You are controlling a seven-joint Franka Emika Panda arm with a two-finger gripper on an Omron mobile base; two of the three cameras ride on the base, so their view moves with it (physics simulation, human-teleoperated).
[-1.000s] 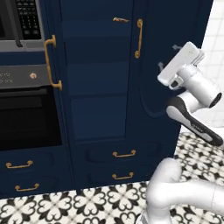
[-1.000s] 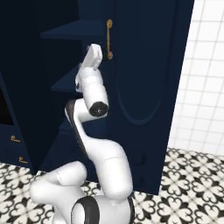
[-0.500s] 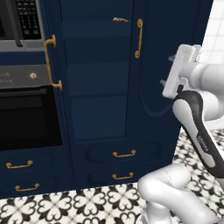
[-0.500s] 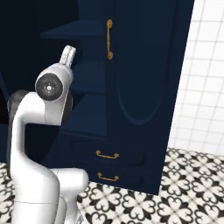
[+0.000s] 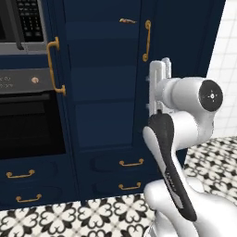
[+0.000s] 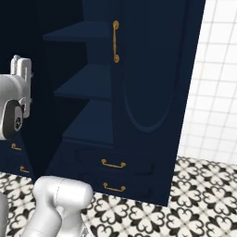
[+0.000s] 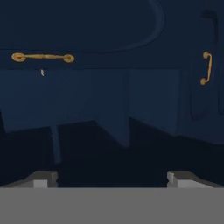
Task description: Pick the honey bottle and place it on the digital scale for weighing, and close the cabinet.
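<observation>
The tall navy cabinet point(image 6: 152, 92) has a door swung open, so its bare inner shelves point(image 6: 88, 83) and lower drawers point(image 6: 113, 164) show. A long brass handle point(image 5: 147, 40) runs down the door's edge. My gripper point(image 7: 111, 179) faces the dark shelf interior from a short distance; its fingertips point(image 7: 43, 179) stand wide apart with nothing between them, so it is open. In the left base view the hand point(image 5: 156, 88) hangs just in front of the cabinet at mid height. The honey bottle and the digital scale are out of view.
A black built-in oven point(image 5: 28, 120) with a dark handle point(image 5: 53, 67) sits left of the cabinet, with low navy drawers point(image 5: 21, 175) under it. White tiled wall point(image 6: 213, 92) lies to the right. Patterned floor tiles point(image 6: 152, 213) run along the front.
The arm has folded and swung, carrying the hand left and slightly down toward the cabinet front. The jaws stay wide open. The cabinet and the base have not moved.
</observation>
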